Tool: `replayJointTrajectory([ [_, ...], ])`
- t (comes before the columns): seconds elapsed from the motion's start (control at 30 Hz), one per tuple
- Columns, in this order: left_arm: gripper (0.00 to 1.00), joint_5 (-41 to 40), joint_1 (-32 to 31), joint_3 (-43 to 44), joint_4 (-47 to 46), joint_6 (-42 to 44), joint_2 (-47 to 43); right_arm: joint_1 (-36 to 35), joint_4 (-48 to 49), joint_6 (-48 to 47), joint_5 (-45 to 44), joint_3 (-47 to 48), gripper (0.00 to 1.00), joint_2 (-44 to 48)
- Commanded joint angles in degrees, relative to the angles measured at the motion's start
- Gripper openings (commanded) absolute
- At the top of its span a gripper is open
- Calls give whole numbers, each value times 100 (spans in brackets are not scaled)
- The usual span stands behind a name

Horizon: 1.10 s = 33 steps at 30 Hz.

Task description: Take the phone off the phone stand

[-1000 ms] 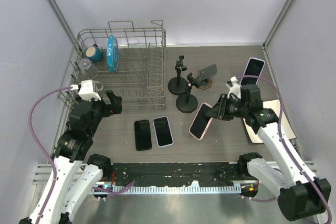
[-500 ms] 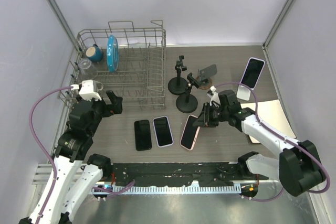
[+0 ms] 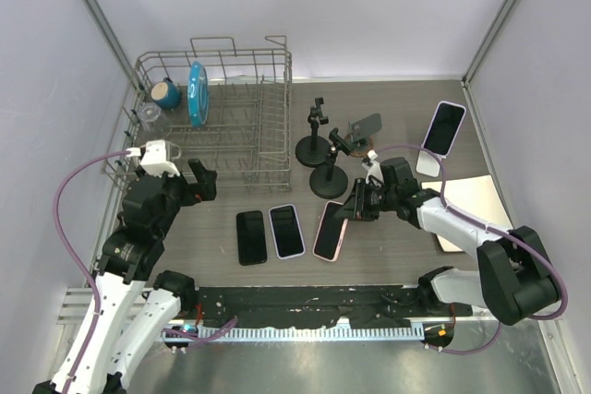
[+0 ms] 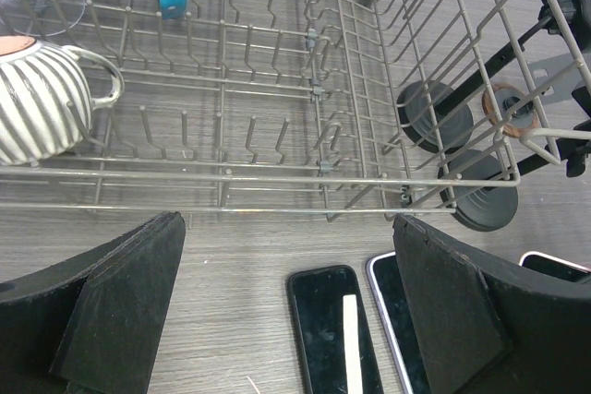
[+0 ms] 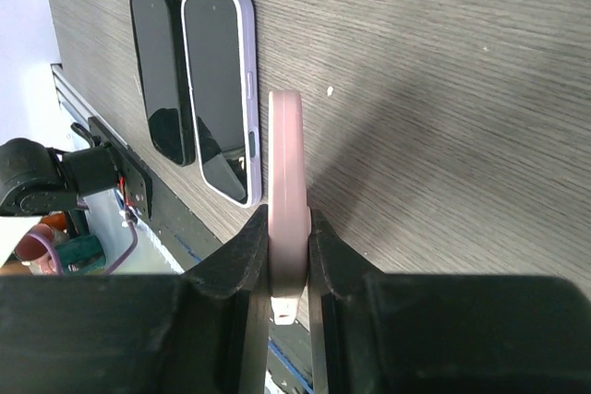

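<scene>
The pink-cased phone (image 3: pixel 330 230) is off any stand. The right fingers (image 5: pixel 242 260) clamp it on its two flat faces near one end, and it hangs tilted, low over the bench (image 3: pixel 397 256). It sits just beside the lavender-cased phone (image 3: pixel 286 231), which lies flat next to a black phone (image 3: pixel 250 237). The wrist view shows it edge-on (image 5: pixel 286 154), and I cannot tell whether its far end touches the wood.

The main risk is the release. If the fingers part while the phone stands on edge, it will likely topple. Falling toward the lavender-cased phone, it could land across that phone's screen or knock the tidy row askew. Falling the other way, it may slap down hard on its back.

The hold itself looks small, with most of the phone cantilevered beyond the pads. A quick wrist turn could let the smooth case slide or pivot in the clamp.

Pressing down further could jam the lower edge against the bench and lever the phone out of the grip.

Pulling back carelessly, the arm could clip the black round-base stand (image 3: pixel 329 182) just behind it.

The left fingers (image 4: pixel 111 302) are spread wide, hold nothing and hover near the dish rack (image 3: pixel 231 136), well apart from all this.
</scene>
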<state>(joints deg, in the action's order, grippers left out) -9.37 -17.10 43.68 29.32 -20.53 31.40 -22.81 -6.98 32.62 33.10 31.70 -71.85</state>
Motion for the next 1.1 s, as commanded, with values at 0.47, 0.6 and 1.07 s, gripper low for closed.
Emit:
replayJointTrajectory([
  [0.47,100,102,40,18,-243,41,42,-40,-251,-432,-1262,-200,41,-136],
  [0.6,100,102,40,18,-243,32,42,-40,-408,-450,-1411,-191,49,-57],
  [1.07,100,110,40,18,-234,14,24,-48,-1112,-415,-1553,-427,69,514],
])
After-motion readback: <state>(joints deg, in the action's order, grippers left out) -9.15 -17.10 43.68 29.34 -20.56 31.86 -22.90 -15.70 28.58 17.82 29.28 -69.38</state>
